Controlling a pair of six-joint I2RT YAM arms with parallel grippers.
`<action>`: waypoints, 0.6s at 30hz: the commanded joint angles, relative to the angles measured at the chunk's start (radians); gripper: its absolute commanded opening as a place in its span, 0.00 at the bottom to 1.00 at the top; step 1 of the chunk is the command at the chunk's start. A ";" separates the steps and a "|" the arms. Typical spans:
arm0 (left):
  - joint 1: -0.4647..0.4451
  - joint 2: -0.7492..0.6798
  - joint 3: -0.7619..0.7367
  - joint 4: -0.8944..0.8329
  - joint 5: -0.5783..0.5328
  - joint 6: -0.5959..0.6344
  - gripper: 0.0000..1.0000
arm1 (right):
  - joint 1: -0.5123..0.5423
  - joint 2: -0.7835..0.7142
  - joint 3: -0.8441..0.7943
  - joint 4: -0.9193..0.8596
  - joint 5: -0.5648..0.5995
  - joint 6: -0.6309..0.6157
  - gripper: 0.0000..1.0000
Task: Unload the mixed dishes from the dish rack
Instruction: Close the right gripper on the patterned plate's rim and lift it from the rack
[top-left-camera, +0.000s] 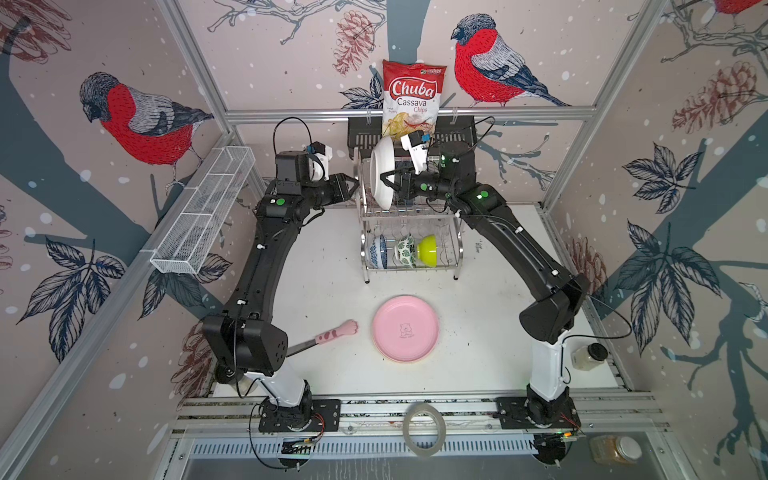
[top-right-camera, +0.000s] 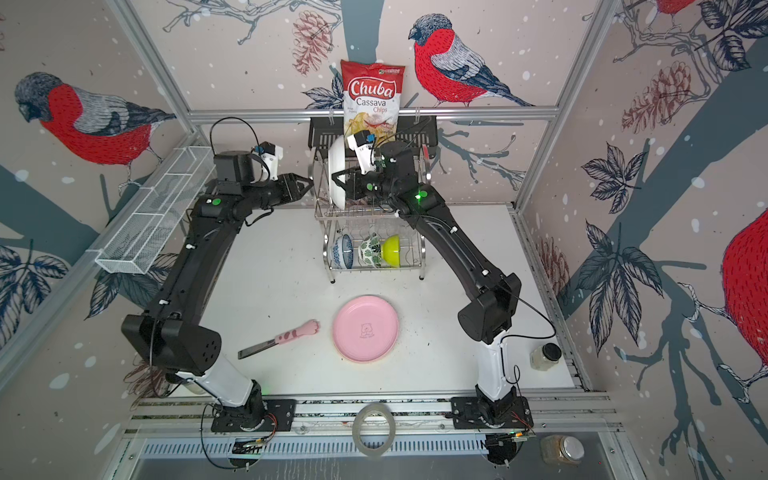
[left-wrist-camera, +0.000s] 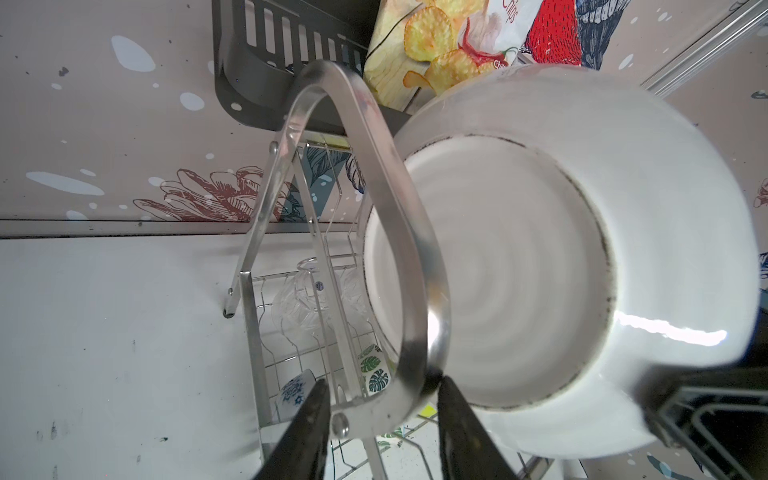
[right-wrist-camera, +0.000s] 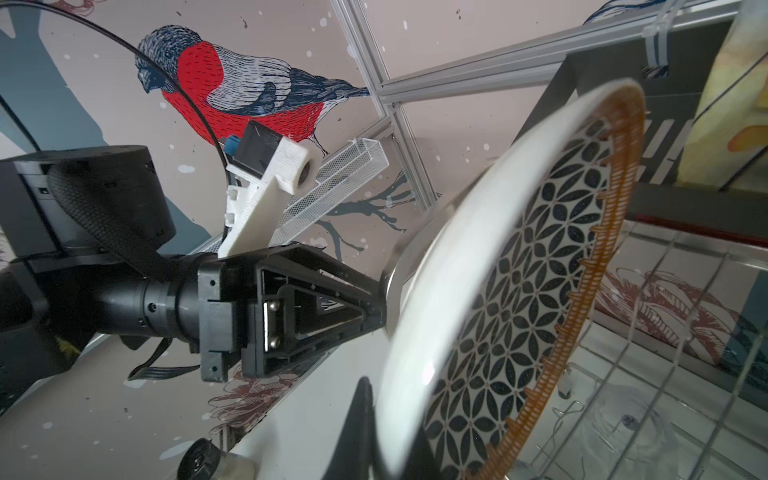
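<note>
Upper centre in both top views, the right gripper pinches the white plate by its rim. The plate is upright, its lower edge at the dish rack top tier. The left gripper is opening around the rack's arched handle, with open table beside it.

You're looking into a robot lab test cell staged as a kitchen. Silver aluminium-profile framing boxes it in, carrying wall panels printed with bullfinches and pinecones. A black-and-white left robot arm and a matching right robot arm are bolted to a slotted metal rail at 6 o'clock of the white surface. A shiny two-tier steel-wire dish rack stands at 12 o'clock.
</note>
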 joint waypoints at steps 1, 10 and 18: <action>0.001 -0.002 0.003 0.014 -0.016 0.010 0.43 | -0.017 -0.025 0.002 0.122 -0.079 0.021 0.00; 0.001 -0.005 0.011 0.001 -0.032 0.007 0.44 | -0.055 -0.102 -0.031 0.175 -0.140 0.051 0.00; 0.001 -0.024 0.028 -0.022 -0.068 0.010 0.44 | -0.075 -0.246 -0.179 0.247 -0.141 0.058 0.00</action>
